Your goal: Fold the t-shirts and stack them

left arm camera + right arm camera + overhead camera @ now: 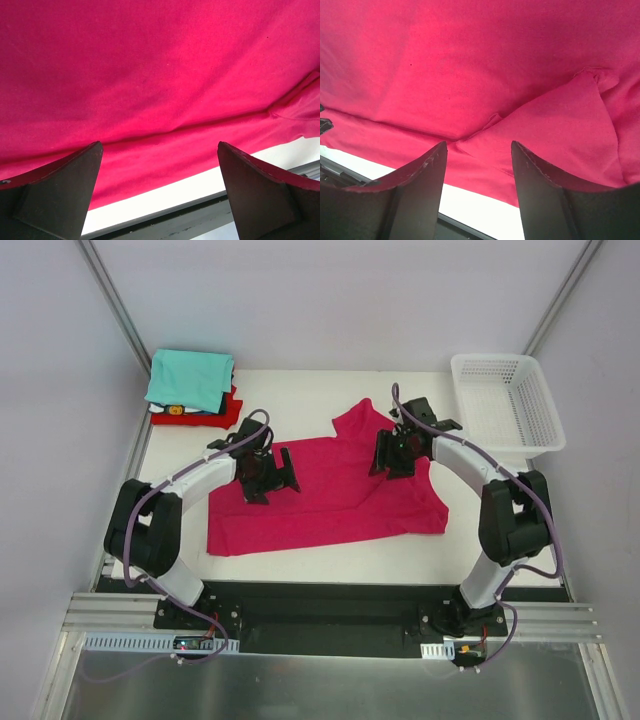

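A large magenta-pink t-shirt (330,495) lies spread on the white table, partly folded, with one sleeve pointing toward the back. My left gripper (268,476) hovers over its left part, open wide and empty (160,145), with the shirt (150,75) and its near hem below. Over the shirt's right part my right gripper (393,454) is open (478,144), nothing between its fingers, above a folded corner of the cloth (555,130). At the back left is a stack of folded t-shirts: teal (190,378) on top, red (229,412) and dark/white (168,409) beneath.
A white plastic mesh basket (546,410) stands at the back right corner. Metal frame posts rise at both back corners. The black base rail (320,615) runs along the near edge of the table.
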Motion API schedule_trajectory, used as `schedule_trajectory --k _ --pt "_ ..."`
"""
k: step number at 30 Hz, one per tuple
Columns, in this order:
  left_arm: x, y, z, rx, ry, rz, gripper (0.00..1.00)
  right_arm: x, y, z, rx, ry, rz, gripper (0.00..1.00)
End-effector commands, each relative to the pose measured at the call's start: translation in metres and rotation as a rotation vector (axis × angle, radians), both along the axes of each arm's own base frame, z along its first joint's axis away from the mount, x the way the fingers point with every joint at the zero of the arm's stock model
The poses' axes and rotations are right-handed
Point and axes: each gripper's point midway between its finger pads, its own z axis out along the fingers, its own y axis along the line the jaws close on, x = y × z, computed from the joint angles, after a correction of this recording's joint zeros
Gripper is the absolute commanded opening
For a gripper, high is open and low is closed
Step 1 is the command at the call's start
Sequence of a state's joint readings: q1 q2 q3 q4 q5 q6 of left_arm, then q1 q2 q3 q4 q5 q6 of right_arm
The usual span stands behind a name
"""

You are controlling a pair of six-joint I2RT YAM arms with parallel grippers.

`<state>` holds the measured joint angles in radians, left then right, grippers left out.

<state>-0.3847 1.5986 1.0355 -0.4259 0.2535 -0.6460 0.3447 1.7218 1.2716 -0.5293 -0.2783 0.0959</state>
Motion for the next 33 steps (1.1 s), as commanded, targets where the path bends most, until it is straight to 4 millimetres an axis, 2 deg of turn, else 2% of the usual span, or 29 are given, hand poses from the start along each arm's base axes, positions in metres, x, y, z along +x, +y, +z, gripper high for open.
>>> schedule_trajectory --k 1,8,11,14,20,27,33 --pt "0.006 -0.006 0.012 -0.033 -0.040 -0.028 0.99 0.003 0.005 0.004 -0.001 -0.001 0.020 0.57" --pt "-0.004 -0.002 0.009 -0.032 -0.030 -0.034 0.99 -0.005 -0.006 -0.020 -0.056 0.035 0.011 0.57" --pt "-0.007 -0.001 0.011 -0.034 -0.038 -0.036 0.99 -0.007 -0.015 -0.027 -0.029 0.057 -0.037 0.57" --pt "-0.010 0.000 0.015 -0.040 -0.050 -0.033 0.99 0.004 -0.035 -0.029 -0.011 0.059 -0.108 0.57" --pt "-0.011 -0.001 0.017 -0.045 -0.052 -0.032 0.99 0.024 -0.054 -0.025 -0.061 0.041 -0.137 0.57" --pt "-0.013 0.000 0.014 -0.044 -0.043 -0.034 0.99 0.039 -0.053 -0.021 -0.059 0.038 -0.136 0.56" --pt "-0.017 0.002 0.012 -0.038 -0.039 -0.036 0.99 0.042 -0.054 -0.029 -0.060 0.051 -0.129 0.56"
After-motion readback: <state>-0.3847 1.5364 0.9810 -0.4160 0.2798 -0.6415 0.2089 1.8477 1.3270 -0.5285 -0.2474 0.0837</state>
